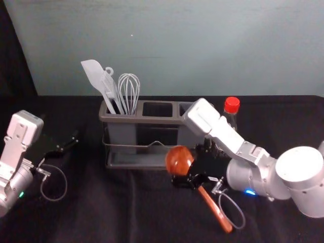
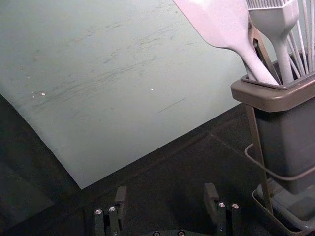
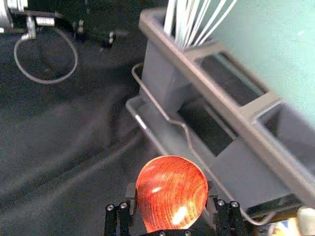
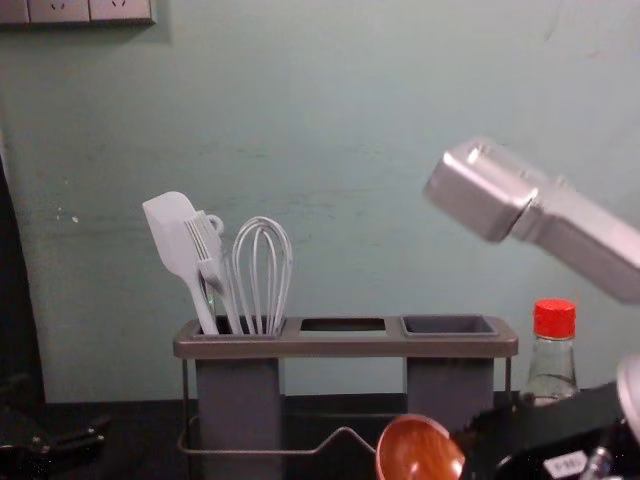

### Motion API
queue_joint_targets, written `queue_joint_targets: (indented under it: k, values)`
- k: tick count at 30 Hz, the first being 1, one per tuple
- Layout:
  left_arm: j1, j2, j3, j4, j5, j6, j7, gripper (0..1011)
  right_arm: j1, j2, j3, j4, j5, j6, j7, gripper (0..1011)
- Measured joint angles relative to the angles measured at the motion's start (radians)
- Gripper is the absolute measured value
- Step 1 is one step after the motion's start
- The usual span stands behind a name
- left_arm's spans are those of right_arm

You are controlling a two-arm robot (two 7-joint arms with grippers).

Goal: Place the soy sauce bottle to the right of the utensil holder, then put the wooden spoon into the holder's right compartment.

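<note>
Black cloth (image 1: 121,202) is covering the work surface before a grey-green wall (image 1: 167,50). Right gripper (image 1: 188,180) is grasping the reddish-brown wooden spoon (image 1: 178,159) in front of the grey-brown, three-compartment utensil holder (image 1: 136,119). Clear, red-capped soy sauce bottle (image 1: 232,105) is standing beside the holder's right end. Left gripper (image 1: 74,140) is hovering left of the holder, its jaws standing apart, gripping nothing.

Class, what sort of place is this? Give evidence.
Probably a robotics lab table staged as a kitchen: utensil holder, soy sauce bottle, and the right gripper holding a wooden spoon.
</note>
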Motion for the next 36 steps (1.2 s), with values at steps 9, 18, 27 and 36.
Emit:
queue_joint_targets:
  k: [9,18,27,36]
  values:
    - [0.0,0.0,0.0,0.0,0.0,0.0,0.0,1011,-0.098,0.012,0.088,-0.136,-0.01,-0.087,-0.055,835]
    - [0.0,0.0,0.0,0.0,0.0,0.0,0.0,1012,-0.149,0.006,0.158,-0.209,0.01,-0.213,-0.047,836]
    - [0.0,0.0,0.0,0.0,0.0,0.0,0.0,1012,-0.095,-0.017,0.205,-0.229,0.01,-0.3,-0.045,836]
    - [0.0,0.0,0.0,0.0,0.0,0.0,0.0,1011,0.065,-0.059,0.223,-0.124,0.045,-0.312,-0.023,836]
